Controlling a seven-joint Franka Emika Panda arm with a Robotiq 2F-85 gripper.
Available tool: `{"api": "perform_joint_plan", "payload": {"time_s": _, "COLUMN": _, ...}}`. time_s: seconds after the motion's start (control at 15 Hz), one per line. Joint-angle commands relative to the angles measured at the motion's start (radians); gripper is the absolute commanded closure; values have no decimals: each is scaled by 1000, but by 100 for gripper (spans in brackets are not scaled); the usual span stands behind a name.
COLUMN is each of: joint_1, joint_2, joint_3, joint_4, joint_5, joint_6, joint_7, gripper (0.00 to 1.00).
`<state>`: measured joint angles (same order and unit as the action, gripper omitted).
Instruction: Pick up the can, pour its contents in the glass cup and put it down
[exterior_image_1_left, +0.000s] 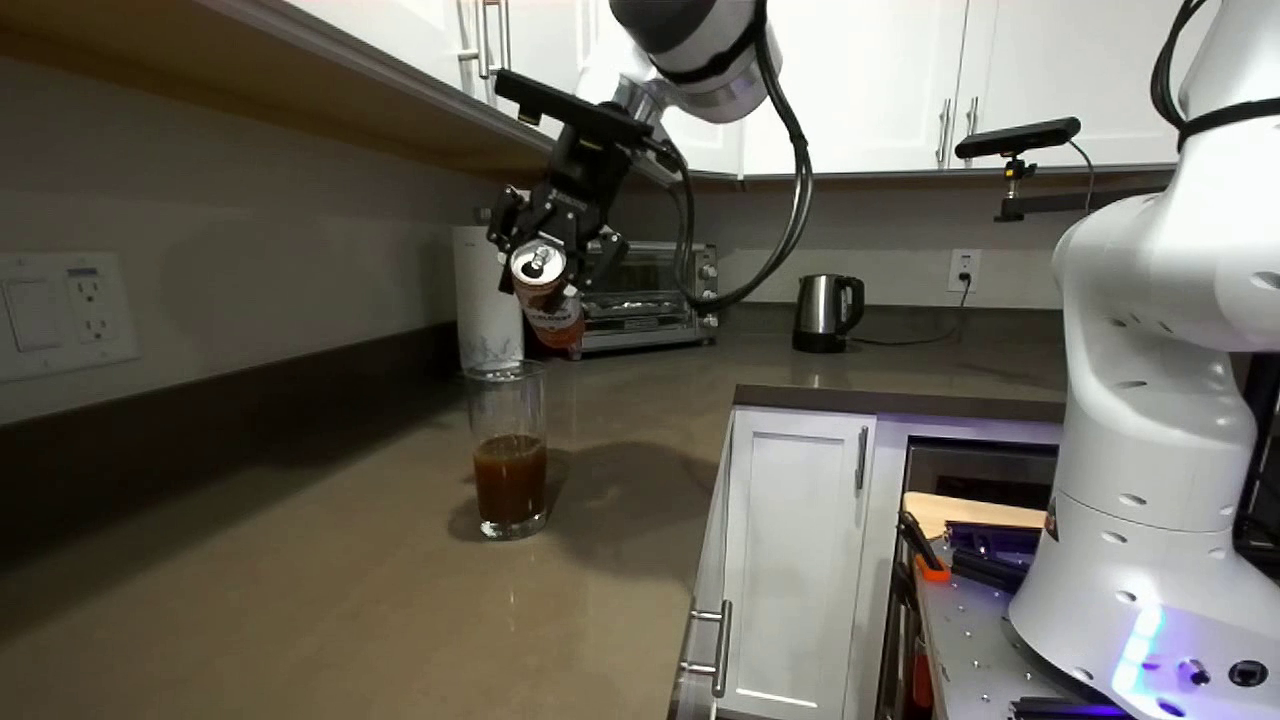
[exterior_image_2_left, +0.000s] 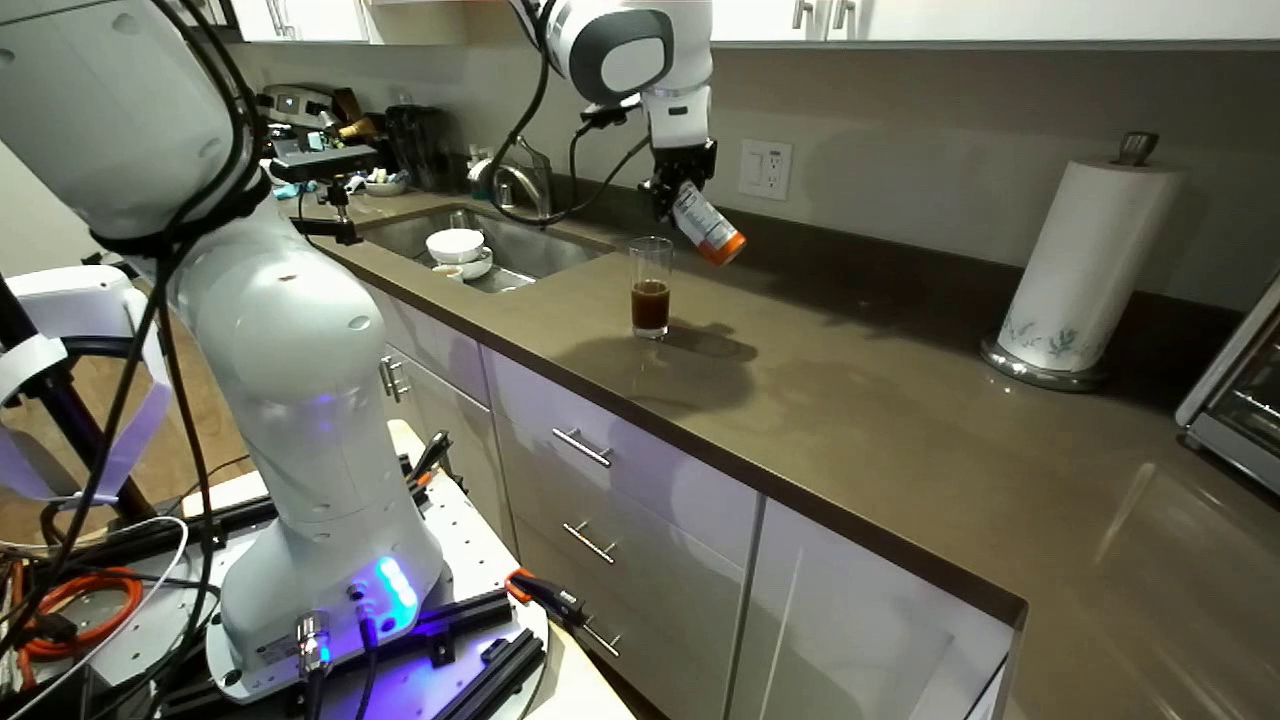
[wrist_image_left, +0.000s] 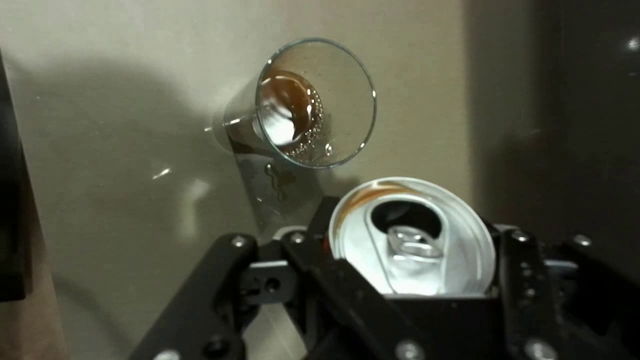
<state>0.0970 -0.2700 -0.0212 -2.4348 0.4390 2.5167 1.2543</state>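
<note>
- Brown countertop (exterior_image_2_left: 900, 430), white drawers (exterior_image_2_left: 650, 480) below, and above it the can (exterior_image_2_left: 708, 222) hangs tilted, open top higher than its bottom.
- Gripper (wrist_image_left: 412, 232) pinching it snugly from both sides!
- Near it, the glass cup (exterior_image_1_left: 508, 410) stands upright, partly filled with brown liquid (exterior_image_1_left: 510, 480).
- Arm (exterior_image_1_left: 692, 52) arches over the countertop, wrist bent downward, black cables (exterior_image_1_left: 803, 185) looping alongside.

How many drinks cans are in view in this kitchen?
1. The can is tilted in the robot's gripper, above the counter near the glass cup. Others may be hidden among the clutter beyond the sink.
</note>
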Motion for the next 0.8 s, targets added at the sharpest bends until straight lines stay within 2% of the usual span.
{"api": "perform_joint_plan", "payload": {"time_s": 0.0, "joint_1": -13, "joint_2": 6, "joint_3": -32, "joint_4": 38, "joint_5": 130, "joint_6": -100, "joint_7": -119, "gripper": 72}}
{"api": "perform_joint_plan", "payload": {"time_s": 0.73, "joint_1": -92, "joint_2": 140, "joint_3": -84, "joint_4": 143, "joint_5": 384, "joint_6": -302, "joint_7": -343, "gripper": 72}}
